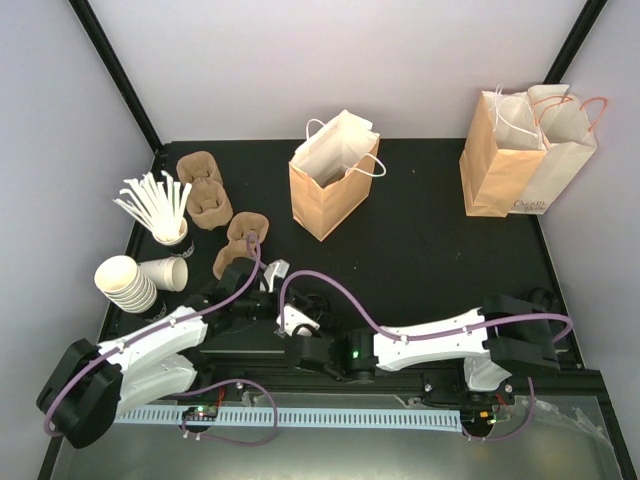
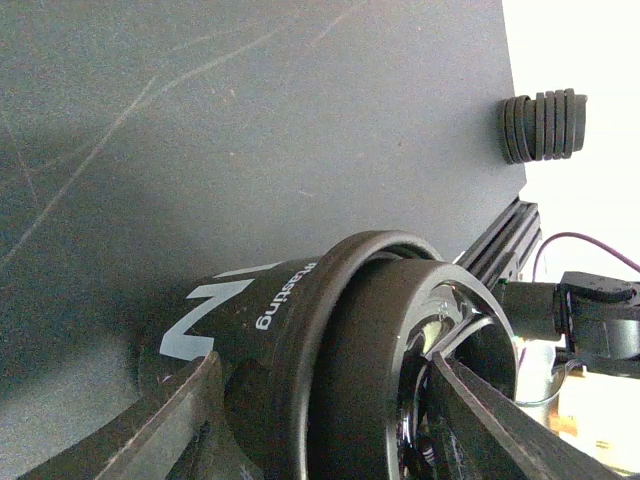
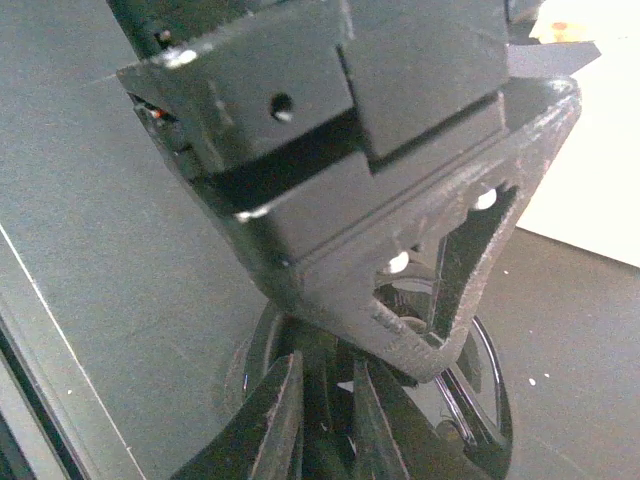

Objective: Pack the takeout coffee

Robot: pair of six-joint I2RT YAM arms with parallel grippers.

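Observation:
The takeout coffee [image 2: 250, 320] fills the left wrist view, its black printed band and glossy black lid [image 2: 380, 370] lying sideways in the picture. My left gripper [image 2: 325, 365] is shut on it, one finger on the printed side and the other across the lid. In the right wrist view my right gripper [image 3: 325, 370] has its fingers almost together on the edge of the lid [image 3: 480, 400], right under the left gripper's body [image 3: 330, 150]. From above, both grippers [image 1: 290, 305] meet at the near middle and hide the cup.
An open brown paper bag [image 1: 330, 185] stands mid-table, and two more bags [image 1: 520, 150] at the far right. Brown pulp carriers [image 1: 205, 190] lie at the left with a cup of white stirrers [image 1: 160, 205] and stacked lidless cups [image 1: 125, 282]. A stack of black lids [image 2: 543, 127] lies near the table edge.

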